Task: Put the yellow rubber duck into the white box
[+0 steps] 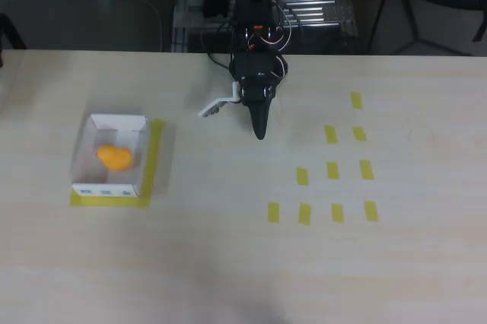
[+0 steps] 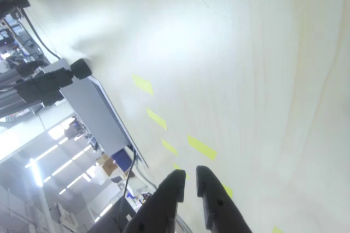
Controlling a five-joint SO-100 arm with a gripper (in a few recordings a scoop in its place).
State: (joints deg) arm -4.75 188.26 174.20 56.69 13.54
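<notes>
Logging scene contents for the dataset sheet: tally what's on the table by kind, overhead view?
Small orange-yellow rubber duck, inside the box: 1
Open-topped white cardboard box: 1
Small flat yellow tape rectangles: 10
Large yellow tape patch under the box: 1
Black robot arm with gripper, apart from the box: 1
Total: 14

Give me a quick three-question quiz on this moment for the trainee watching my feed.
1. True or false: the yellow rubber duck lies inside the white box.
2. The gripper in the overhead view is: A) over the box, B) near the table's far edge, right of the box, C) over the yellow tape marks.
3. What do the gripper's fingers hold in the wrist view?

Key: 1 true; 2 B; 3 nothing, they are close together with bare table beyond.
</notes>
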